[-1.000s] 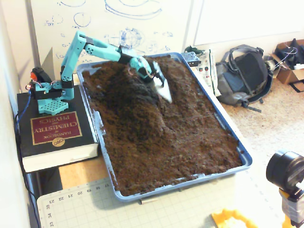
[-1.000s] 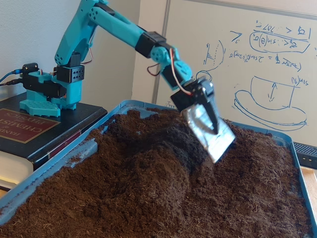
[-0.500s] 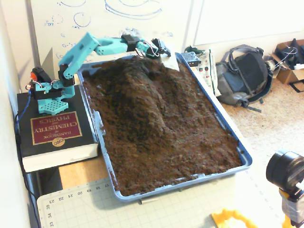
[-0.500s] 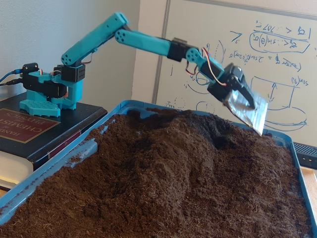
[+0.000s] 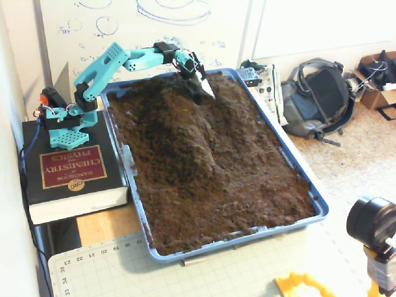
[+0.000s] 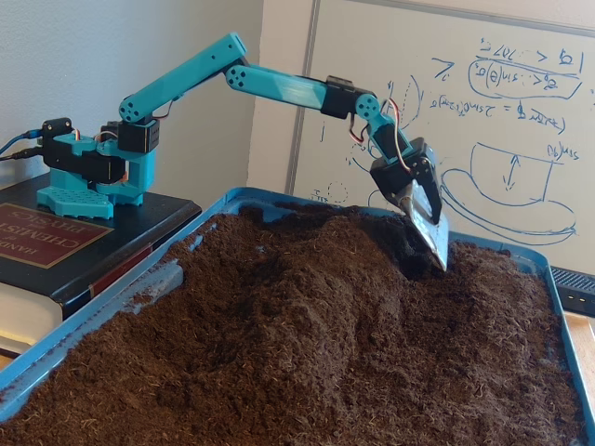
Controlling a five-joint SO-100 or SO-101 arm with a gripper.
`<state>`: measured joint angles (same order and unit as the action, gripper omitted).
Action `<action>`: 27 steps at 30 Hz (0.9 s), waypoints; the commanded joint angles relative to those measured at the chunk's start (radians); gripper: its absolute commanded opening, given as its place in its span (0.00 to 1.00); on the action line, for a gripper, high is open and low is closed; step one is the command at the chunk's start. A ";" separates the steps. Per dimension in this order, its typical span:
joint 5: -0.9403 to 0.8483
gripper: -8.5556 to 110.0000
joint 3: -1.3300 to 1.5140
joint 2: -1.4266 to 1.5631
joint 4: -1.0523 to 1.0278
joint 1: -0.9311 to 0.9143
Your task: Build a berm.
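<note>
Berm: one berm (image 5: 179, 133) (image 6: 307, 307) of dark crumbly soil runs down the left-centre of the tray in the high fixed view, its far end tallest, flatter soil to its right.
Gripper: one gripper (image 5: 201, 83) (image 6: 428, 232) sits at the berm's far end, just right of the crest; a silvery blade (image 6: 429, 228) covers its tip and points down into the soil. Whether the fingers clamp it cannot be told.
Edges: one blue tray (image 5: 318, 207) (image 6: 84, 316); soil reaches its rims, and the blade is near the far rim.
Room: open soil lies near and right of the gripper.
Surroundings: one book (image 5: 71, 173) under the arm's base, on the desk (image 5: 105, 224); one backpack (image 5: 318, 96) on the floor.
</note>
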<state>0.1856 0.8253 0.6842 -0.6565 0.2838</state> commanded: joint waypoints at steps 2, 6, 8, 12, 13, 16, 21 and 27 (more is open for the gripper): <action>-0.009 0.07 -0.107 0.041 -0.006 -0.023; -0.011 0.07 -0.109 0.035 -0.006 -0.035; -0.012 0.07 -0.112 0.012 0.006 -0.040; -0.011 0.07 -0.110 -0.021 0.094 -0.046; -0.011 0.07 -0.110 -0.028 0.112 -0.046; -0.009 0.07 -0.110 -0.043 0.149 -0.043; -0.009 0.07 -0.112 -0.040 0.169 -0.025; -0.009 0.07 -0.112 -0.031 0.169 -0.015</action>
<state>0.1825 0.8145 0.5829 -0.5154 0.2623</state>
